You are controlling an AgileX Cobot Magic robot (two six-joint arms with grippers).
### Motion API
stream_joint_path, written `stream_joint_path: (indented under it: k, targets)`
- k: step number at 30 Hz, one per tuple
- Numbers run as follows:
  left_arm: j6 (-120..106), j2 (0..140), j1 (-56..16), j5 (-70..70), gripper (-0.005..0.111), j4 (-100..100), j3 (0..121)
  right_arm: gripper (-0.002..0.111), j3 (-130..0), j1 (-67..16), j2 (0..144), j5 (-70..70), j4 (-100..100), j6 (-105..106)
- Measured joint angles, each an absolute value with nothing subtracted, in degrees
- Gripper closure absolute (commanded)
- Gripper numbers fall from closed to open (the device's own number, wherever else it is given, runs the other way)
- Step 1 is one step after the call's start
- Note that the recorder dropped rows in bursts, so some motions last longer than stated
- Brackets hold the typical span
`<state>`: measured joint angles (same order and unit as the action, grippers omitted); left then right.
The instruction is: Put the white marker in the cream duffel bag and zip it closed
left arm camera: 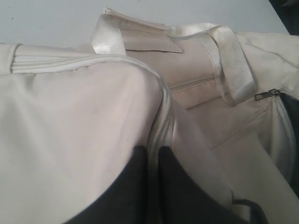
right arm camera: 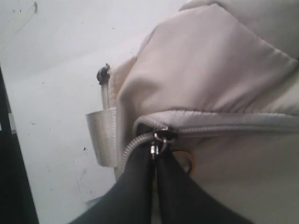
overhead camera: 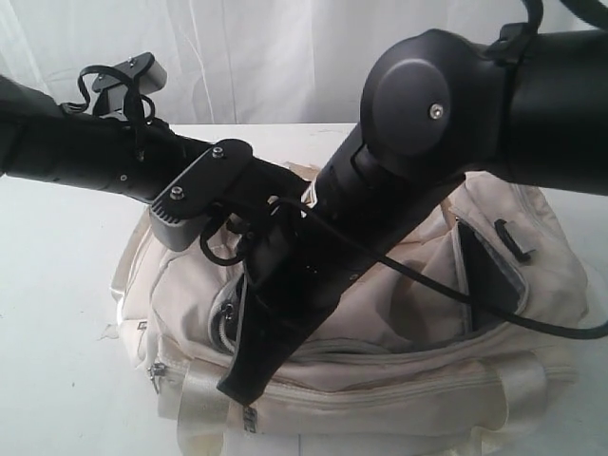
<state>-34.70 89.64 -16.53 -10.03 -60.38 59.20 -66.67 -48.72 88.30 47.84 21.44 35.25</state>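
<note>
Marker first: the white marker shows in no view, so whether it lies inside cannot be confirmed. By the look of things, the step in hand is the zipping.

The cream duffel bag (overhead camera: 399, 380) lies slumped on the white table (overhead camera: 57, 313). Its main opening gapes on the right of the exterior view, where the dark lining (overhead camera: 489, 275) shows.

The zip pull (right arm camera: 158, 142) sits at the end of the bag near a webbing loop (right arm camera: 103, 135), and the right gripper (right arm camera: 155, 158) is pinched tight on it. This arm reaches across the middle of the exterior view to get there.

The left gripper (left arm camera: 153, 154) appears pressed together on the zip track (left arm camera: 163, 121), clamping track and cloth as an anchor. A shiny strap (left arm camera: 233, 65) arches over the panel beyond it.

To do this well:
- The right arm should draw the pull along the line of the teeth, low and parallel to the track rather than lifting.
- The left arm should hold the cloth taut behind the slider so the soft fabric does not bunch.
- The arms cross closely, so the pull path needs to clear the left wrist and the loose cable (overhead camera: 418, 275).
- Slack cloth near the open mouth could snag the slider.
</note>
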Motion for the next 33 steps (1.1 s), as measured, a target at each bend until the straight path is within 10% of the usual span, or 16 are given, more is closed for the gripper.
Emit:
stream_joint_path:
  k: [13, 33]
  targets:
    - [-36.0, 88.3, -16.4, -8.2, 0.059, -60.4, 59.2, 0.108, -66.7, -49.2, 88.2, 46.1, 21.0, 35.3]
    - [-39.4, 80.1, -13.5, -14.9, 0.058, -58.4, 54.0, 0.108, -66.7, -49.3, 88.2, 43.8, 21.2, 34.5]
